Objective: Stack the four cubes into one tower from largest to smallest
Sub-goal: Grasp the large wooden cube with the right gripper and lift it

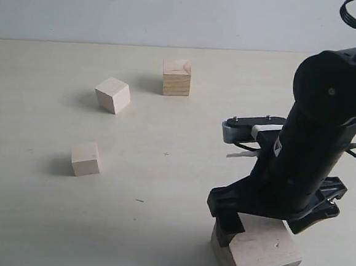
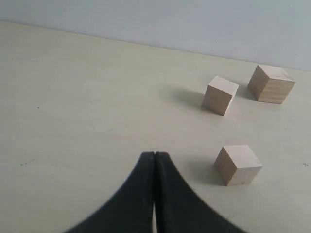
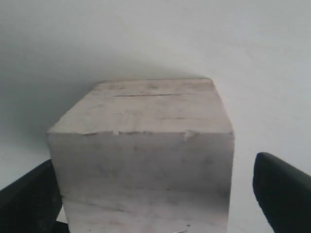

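The largest cube (image 1: 261, 256) (image 3: 141, 150), pale with dark marks on its side, rests on the table at the front right. My right gripper (image 1: 263, 229) (image 3: 155, 194) stands open astride it; one finger (image 3: 29, 199) is against a side and the other finger (image 3: 284, 194) stands clear with a gap. The darker tan cube (image 1: 176, 77) (image 2: 271, 83) sits at the back. Two small pale cubes (image 1: 113, 95) (image 1: 86, 158) lie to the left, seen in the left wrist view as one cube (image 2: 221, 94) farther off and another cube (image 2: 238, 165) close by. My left gripper (image 2: 154, 154) is shut and empty above bare table. No tower stands.
The pale tabletop (image 1: 181, 170) runs back to a light wall (image 1: 144, 10). The right arm's black body (image 1: 312, 156) hides part of the table behind the largest cube.
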Available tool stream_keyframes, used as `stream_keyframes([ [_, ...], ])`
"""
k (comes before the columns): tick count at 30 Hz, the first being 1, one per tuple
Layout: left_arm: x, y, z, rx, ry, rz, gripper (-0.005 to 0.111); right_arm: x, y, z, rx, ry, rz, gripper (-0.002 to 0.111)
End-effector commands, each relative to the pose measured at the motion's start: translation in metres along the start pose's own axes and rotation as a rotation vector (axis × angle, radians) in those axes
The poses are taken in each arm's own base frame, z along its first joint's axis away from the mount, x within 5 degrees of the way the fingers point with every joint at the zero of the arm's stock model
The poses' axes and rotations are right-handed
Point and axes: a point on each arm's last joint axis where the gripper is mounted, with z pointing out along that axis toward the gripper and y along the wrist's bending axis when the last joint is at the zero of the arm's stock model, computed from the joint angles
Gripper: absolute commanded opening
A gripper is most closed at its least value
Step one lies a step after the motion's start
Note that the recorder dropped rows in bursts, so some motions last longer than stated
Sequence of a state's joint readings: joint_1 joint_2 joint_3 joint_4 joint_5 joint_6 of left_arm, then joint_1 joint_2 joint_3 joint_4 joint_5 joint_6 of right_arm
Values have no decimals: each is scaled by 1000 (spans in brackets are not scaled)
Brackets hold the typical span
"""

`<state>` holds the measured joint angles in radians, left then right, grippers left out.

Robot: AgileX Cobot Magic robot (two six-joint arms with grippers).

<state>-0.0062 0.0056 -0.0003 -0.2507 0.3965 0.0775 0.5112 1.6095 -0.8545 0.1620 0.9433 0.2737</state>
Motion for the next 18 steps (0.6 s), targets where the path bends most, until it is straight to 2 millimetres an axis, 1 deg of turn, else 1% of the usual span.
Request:
stream_keyframes([
  [1, 0, 0, 0, 4, -6, 2, 0, -1, -1, 6, 18, 25, -16, 96],
  [3, 0, 0, 0, 4, -6, 2, 0, -2, -1, 9, 23, 36, -9, 90],
  [8, 0, 0, 0, 4, -6, 2, 0, -3, 1, 14, 6, 49, 35, 58],
  [10, 0, 0, 0, 4, -6, 2, 0, -5, 3, 14, -18, 29, 49, 50],
  [11, 0, 0, 0, 4, -6, 2, 0, -7, 5, 13, -36, 8, 58, 48],
  [14, 0, 0, 0, 4, -6, 2, 0, -16, 9, 12, -89, -79, 85, 47],
  [18, 0, 0, 0, 4, -6, 2, 0, -32, 13, 10, -144, -262, 101, 47],
])
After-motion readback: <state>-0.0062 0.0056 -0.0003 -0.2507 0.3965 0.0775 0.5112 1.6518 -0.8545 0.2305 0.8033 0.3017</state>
